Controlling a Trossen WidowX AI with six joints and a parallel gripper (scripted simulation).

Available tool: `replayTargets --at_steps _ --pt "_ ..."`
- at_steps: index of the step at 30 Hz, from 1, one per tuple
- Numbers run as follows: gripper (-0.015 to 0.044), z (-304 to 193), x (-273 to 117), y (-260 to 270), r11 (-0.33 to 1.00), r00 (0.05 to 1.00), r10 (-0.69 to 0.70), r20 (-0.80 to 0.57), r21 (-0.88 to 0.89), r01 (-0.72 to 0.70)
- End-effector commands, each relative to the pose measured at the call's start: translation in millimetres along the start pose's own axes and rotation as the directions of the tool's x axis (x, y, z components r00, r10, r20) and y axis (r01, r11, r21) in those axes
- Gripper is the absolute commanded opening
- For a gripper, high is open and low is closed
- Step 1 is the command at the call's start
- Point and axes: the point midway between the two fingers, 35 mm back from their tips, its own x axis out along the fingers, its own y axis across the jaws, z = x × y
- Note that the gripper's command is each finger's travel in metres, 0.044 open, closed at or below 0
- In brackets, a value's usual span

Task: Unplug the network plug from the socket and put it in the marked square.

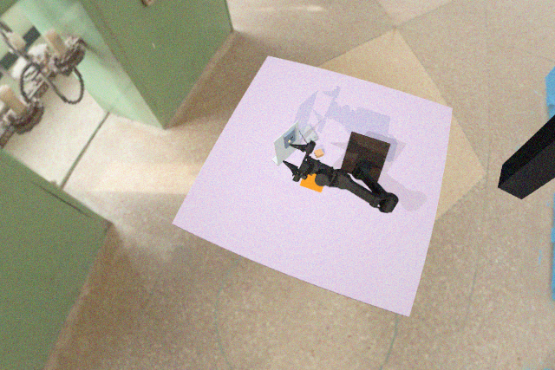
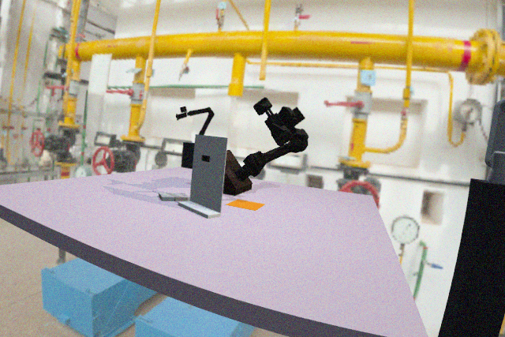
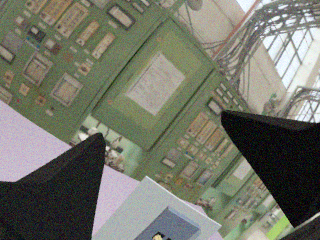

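The upright grey panel point(image 1: 281, 149) point(image 2: 208, 178) point(image 3: 120, 218) stands on the table. Its blue-grey socket housing point(image 1: 287, 139) point(image 3: 172, 224) faces the arm; a small yellow and dark part, apparently the plug point(image 3: 158, 236), shows in it at the wrist view's lower edge. Its tab and how deep it sits cannot be made out. My gripper point(image 1: 287, 152) point(image 3: 164, 127) is open, with nothing between its fingers. It is raised near the panel, and the fingertips overlap the panel in the top view; contact cannot be judged. The orange marked square point(image 1: 312, 184) point(image 2: 245, 204) is partly covered by the arm in the top view.
A small tan block point(image 1: 318, 152) lies on the table between the panel and the dark arm base point(image 1: 365, 152) point(image 2: 235, 178). A low grey piece point(image 1: 310, 133) point(image 2: 173, 196) lies beside the panel, with a thin dark line near it.
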Motion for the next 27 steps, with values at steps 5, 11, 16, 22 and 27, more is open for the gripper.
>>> replayTargets --at_steps 5,11,16,22,27 --pt "0.0269 -8.8 -2.9 2.9 0.993 1.000 0.004 -0.008 0.122 -0.003" --pt "0.0156 -24.0 -8.2 7.9 0.946 1.000 0.010 -0.022 0.326 -0.002" --pt "0.0156 -36.8 -12.9 11.8 0.875 0.999 0.016 -0.034 0.484 0.003" --pt "0.0156 -52.2 -18.7 16.4 0.756 0.999 0.023 -0.049 0.655 0.015" --pt "0.0156 -65.1 -23.8 20.0 0.632 0.998 0.028 -0.061 0.775 0.029"
